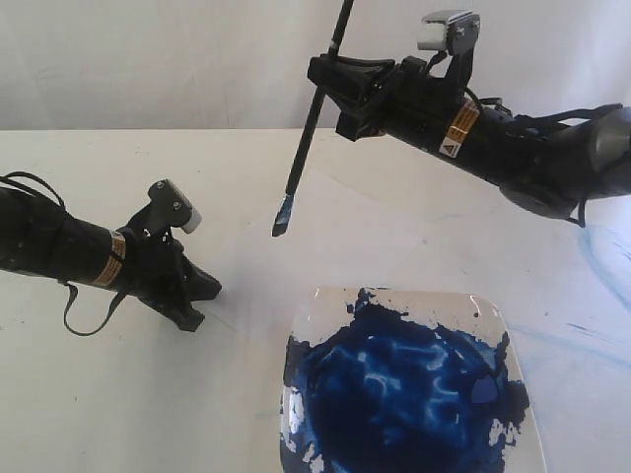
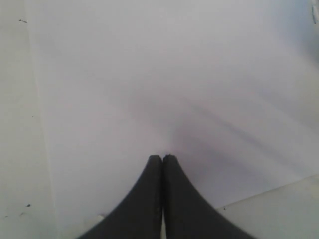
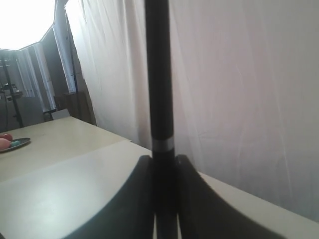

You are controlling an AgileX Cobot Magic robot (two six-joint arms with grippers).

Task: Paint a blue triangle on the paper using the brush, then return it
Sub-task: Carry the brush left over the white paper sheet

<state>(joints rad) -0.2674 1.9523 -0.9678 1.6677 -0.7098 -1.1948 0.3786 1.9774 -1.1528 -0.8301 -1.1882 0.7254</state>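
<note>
White worktop (image 1: 148, 414): my right claw (image 1: 330, 79) grips the brush (image 1: 308, 138), near-upright, tip above the paper (image 1: 394, 212); left claw (image 1: 192, 305) closed, empty.

**Brush above the paper, dish in front**

You have the brush (image 1: 314, 116) hanging tilted in the right gripper (image 1: 330, 81), its tip over the paper (image 1: 394, 236). The left gripper (image 1: 197, 301) presses on the paper's left edge. The paint dish (image 1: 498, 325) lies nearest the camera, in front of the brush.
</note>
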